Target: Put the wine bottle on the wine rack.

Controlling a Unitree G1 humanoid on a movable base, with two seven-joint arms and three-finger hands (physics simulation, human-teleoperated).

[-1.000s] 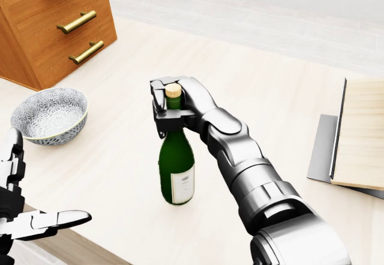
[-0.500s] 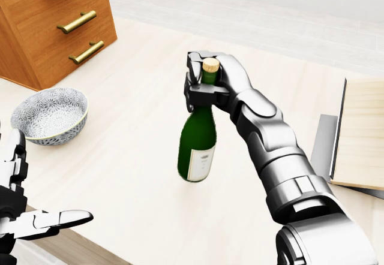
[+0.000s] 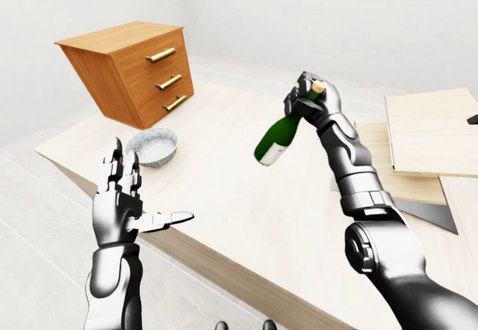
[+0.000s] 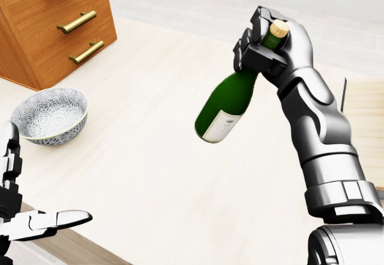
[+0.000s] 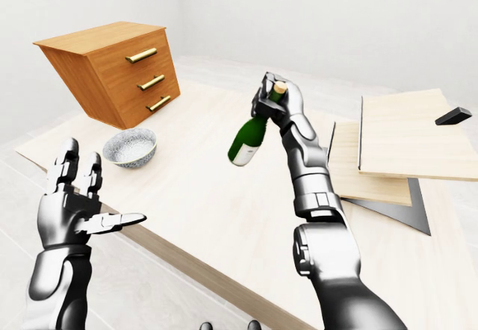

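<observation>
A green wine bottle point(image 4: 228, 104) with a white label and a cork hangs in the air above the pale wooden table point(image 4: 144, 157), tilted with its base down to the left. My right hand point(image 4: 264, 43) is shut on its neck, near the top of the head view. My left hand point(image 3: 127, 195) is raised and open by the table's near edge at the lower left, holding nothing. No wine rack can be made out with certainty in these views.
A wooden drawer chest point(image 3: 131, 72) with brass handles stands at the upper left. A patterned bowl point(image 4: 51, 115) sits below it. Stacked light wooden boards point(image 5: 407, 143) on a grey sheet lie at the right, with a small dark block point(image 5: 452, 115) on top.
My right hand has lifted the bottle off the table and carried it up and to the right; the bottle has tipped from upright to slanted. The left hand has barely moved.
</observation>
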